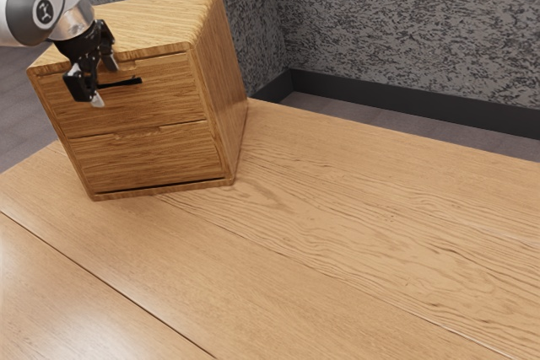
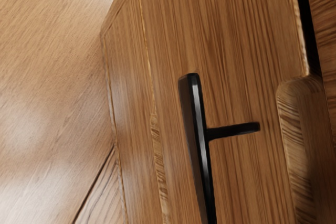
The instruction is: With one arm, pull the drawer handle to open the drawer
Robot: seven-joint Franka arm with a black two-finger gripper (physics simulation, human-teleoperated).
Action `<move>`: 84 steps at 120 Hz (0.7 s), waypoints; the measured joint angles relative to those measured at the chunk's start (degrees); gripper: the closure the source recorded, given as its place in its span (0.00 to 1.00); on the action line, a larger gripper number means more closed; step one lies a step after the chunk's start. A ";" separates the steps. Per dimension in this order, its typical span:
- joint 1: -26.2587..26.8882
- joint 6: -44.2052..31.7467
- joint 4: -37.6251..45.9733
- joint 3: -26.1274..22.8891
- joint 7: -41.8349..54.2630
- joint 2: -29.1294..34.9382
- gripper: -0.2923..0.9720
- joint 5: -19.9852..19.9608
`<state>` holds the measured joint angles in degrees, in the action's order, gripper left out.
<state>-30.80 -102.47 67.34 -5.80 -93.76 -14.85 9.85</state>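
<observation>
Okay, count: one cabinet (image 1: 211, 65), two drawers, one black handle (image 1: 126, 83), one arm (image 1: 38, 2), one gripper (image 1: 101, 82). The cabinet sits upper left of the exterior frame on the wooden table (image 1: 337, 233), turned at an angle. The top drawer (image 1: 156, 99) carries the handle, a thin horizontal bar. The lower drawer (image 1: 143, 158) is directly below it. The gripper is at the bar's left end with its jaws spread wide, one above the bar and one below, clamping nothing. The top drawer front looks roughly flush with the cabinet face. In the wrist view the handle (image 2: 197, 140) is close under the hand, with one post (image 2: 233, 128) joining it to the drawer front (image 2: 236, 51). A speckled grey wall (image 1: 405, 14) and dark baseboard (image 1: 422, 103) run behind the table.
</observation>
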 joint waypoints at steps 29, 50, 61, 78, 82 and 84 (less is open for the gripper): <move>0.34 -1.86 1.75 0.60 -1.16 0.33 0.32 -0.61; 0.60 -1.90 2.18 1.36 -1.41 0.48 0.45 -2.19; 0.77 -1.88 3.28 1.67 -1.69 1.06 0.49 -2.52; 0.90 -2.43 3.96 2.20 -2.02 1.34 0.55 -3.27; 0.90 -2.56 4.17 2.33 -2.09 1.35 0.56 -3.39; 0.90 -2.63 4.31 2.39 -2.13 1.37 0.56 -3.45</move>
<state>-29.90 -105.09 71.64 -3.41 -95.89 -13.49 6.40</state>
